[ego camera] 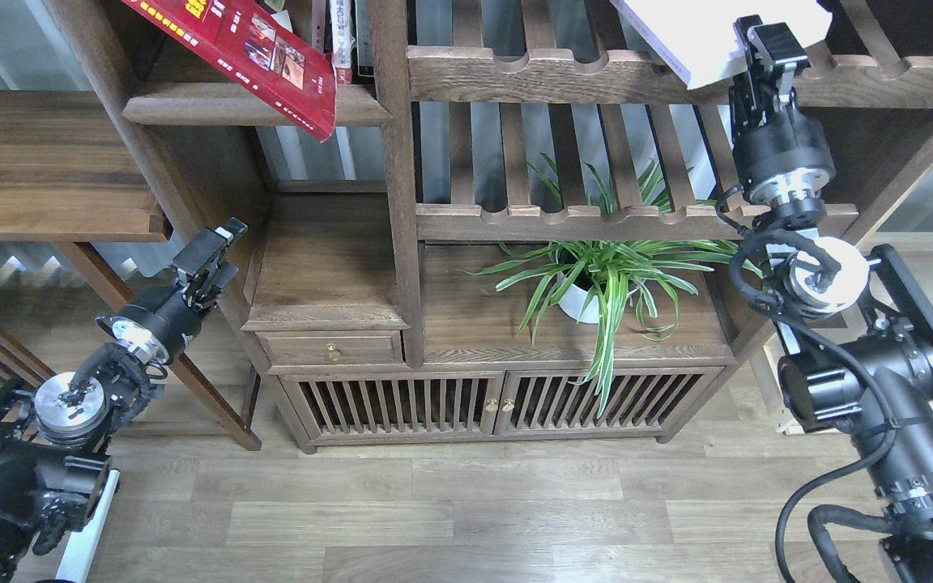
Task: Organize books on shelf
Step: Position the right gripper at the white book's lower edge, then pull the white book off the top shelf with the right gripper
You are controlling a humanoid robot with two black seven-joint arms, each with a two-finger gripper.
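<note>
A dark red book (248,48) with small photos leans tilted over the front edge of the dark wooden shelf (232,107) at the top left. A thick white book (689,40) sits at the top right, over a slatted rack, partly cut off by the top edge of the view. My right gripper (770,48) is raised and shut on its lower right corner. My left gripper (211,251) hangs low at the left beside the cabinet, empty; its fingers cannot be told apart. The yellow-green book is out of view.
Upright books (342,40) stand behind the red one. Two slatted racks with scalloped rails (547,74) (564,220) fill the middle. A potted spider plant (596,283) stands on the low cabinet (329,316). A thick post (398,162) divides the bookcase.
</note>
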